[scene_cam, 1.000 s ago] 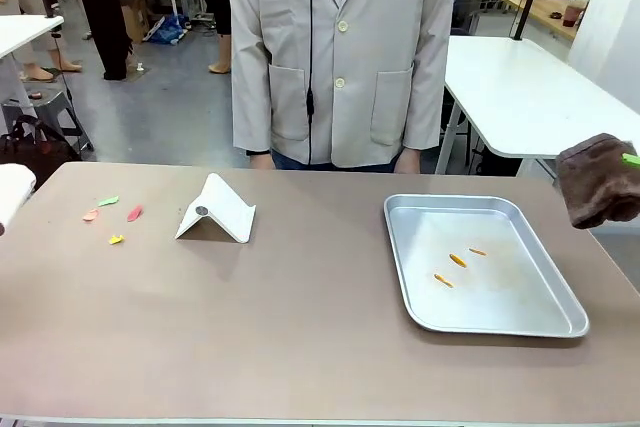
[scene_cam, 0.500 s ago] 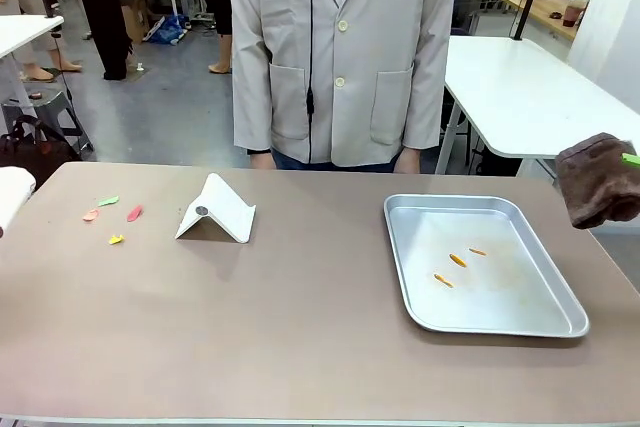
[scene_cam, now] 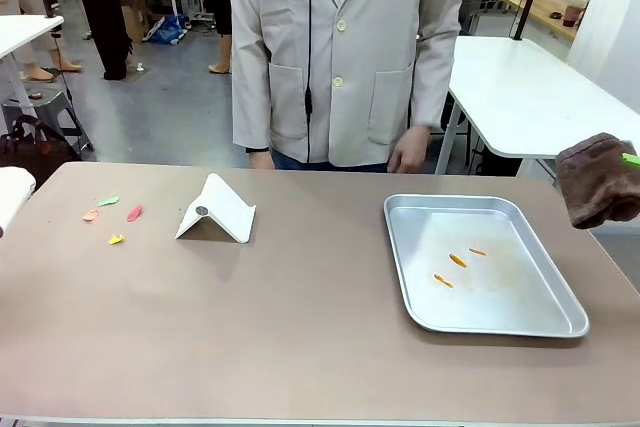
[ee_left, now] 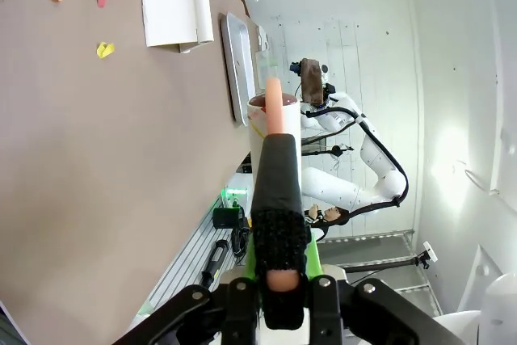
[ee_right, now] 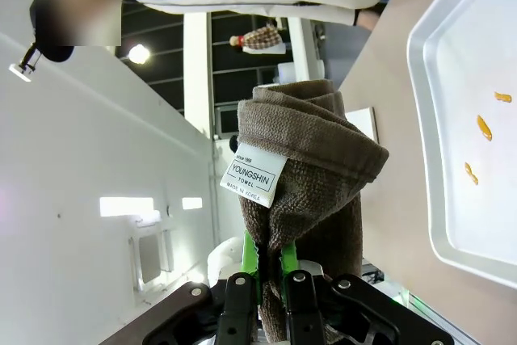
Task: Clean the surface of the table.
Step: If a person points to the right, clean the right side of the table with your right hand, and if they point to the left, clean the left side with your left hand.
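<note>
Taupe surface [scene_cam: 300, 337] matte, coloured scraps [scene_cam: 112, 215] near left end. Right pincer [ee_right: 269, 260] pinching brown towel [ee_right: 311, 175]; left pincer [ee_left: 280, 280] clamped on black-sleeved stick [ee_left: 276, 175].

The table [scene_cam: 300, 337] has a wide bare stretch along its near edge and through the middle, between the white folded stand [scene_cam: 222, 209] and the metal tray [scene_cam: 500, 329]. The stand sits left of centre toward the far side, with four small coloured scraps [scene_cam: 134, 213] just to its left. The tray takes up most of the right part, its raised rim a low barrier. A person [scene_cam: 340, 57] stands against the far edge, one hand [scene_cam: 410, 155] hanging above it near the tray. A bulky brown towel [scene_cam: 598, 182], clamped in the right gripper [ee_right: 269, 260], hangs off the right edge; a black-sleeved handle [ee_left: 279, 199] juts ahead of the closed left gripper [ee_left: 281, 288]
</note>
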`<action>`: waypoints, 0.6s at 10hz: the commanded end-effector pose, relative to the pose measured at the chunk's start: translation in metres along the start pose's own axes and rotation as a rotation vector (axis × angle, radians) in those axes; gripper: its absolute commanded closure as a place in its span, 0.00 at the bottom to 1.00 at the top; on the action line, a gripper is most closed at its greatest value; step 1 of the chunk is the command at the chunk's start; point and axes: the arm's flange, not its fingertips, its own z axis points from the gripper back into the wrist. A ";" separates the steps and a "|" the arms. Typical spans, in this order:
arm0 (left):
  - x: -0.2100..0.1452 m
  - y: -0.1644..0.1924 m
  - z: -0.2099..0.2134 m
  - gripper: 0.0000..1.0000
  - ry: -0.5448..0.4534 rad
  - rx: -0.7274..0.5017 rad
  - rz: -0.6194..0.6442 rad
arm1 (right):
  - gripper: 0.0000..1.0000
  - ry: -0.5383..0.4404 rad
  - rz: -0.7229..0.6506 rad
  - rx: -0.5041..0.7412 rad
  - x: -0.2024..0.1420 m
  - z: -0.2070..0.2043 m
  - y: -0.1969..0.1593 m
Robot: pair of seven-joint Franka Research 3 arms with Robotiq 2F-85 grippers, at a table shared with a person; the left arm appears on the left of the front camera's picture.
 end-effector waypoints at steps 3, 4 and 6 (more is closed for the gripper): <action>-0.003 -0.002 0.000 0.89 0.010 0.002 -0.009 | 1.00 0.012 0.007 0.007 -0.002 0.001 0.002; -0.003 -0.002 0.000 0.89 0.010 0.002 -0.009 | 1.00 0.012 0.007 0.007 -0.002 0.001 0.002; -0.003 -0.002 0.000 0.89 0.010 0.002 -0.009 | 1.00 0.012 0.007 0.007 -0.002 0.001 0.002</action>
